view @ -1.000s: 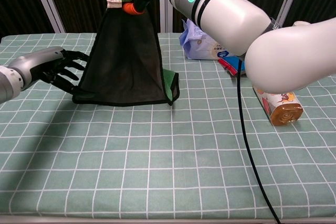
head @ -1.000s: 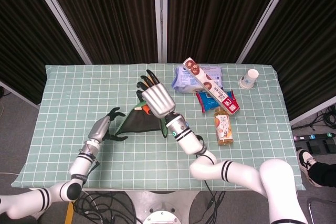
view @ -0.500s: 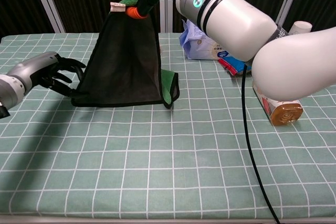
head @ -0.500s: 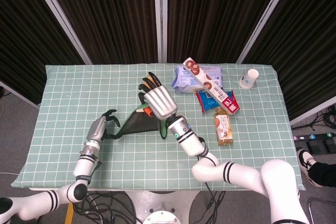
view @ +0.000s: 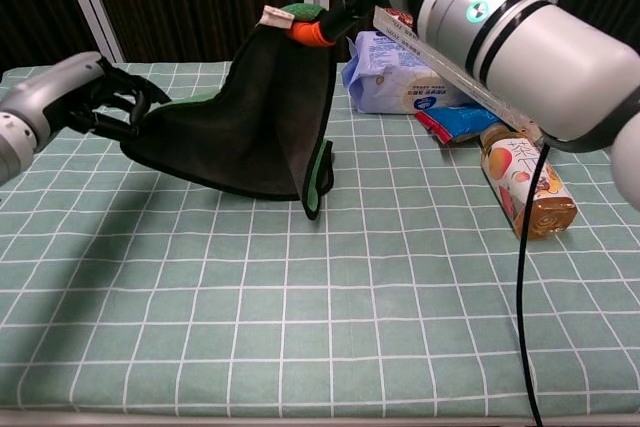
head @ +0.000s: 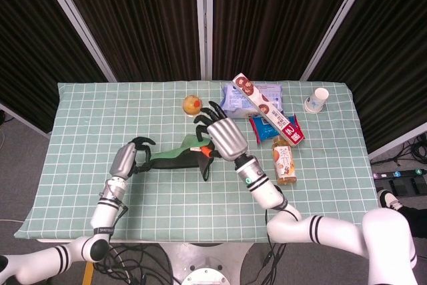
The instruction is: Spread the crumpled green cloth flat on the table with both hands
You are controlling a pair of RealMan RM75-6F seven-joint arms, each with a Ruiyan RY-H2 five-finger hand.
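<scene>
The green cloth (head: 172,159) (view: 250,127), dark on the side facing the chest view, hangs stretched between both hands above the table (head: 80,111). My left hand (head: 129,159) (view: 75,97) grips its left corner with curled fingers. My right hand (head: 225,137) pinches the opposite corner, the one with a white label, in its black fingertips (view: 308,32) and holds it higher. A loose fold of the cloth droops down to the tabletop (view: 312,187). In the chest view the right hand is mostly cut off by the top edge.
Behind the right hand lies a small orange-yellow fruit (head: 192,104). To the right are a blue packet (head: 257,95) (view: 400,77), a long biscuit box (head: 265,109), a blue snack pack (head: 272,129), a lying bottle (head: 285,159) (view: 520,187) and a paper cup (head: 318,99).
My right hand has carried its cloth corner right. My left hand has closed on the left corner and lifted it, so the cloth is pulled wider. The fruit is uncovered.
</scene>
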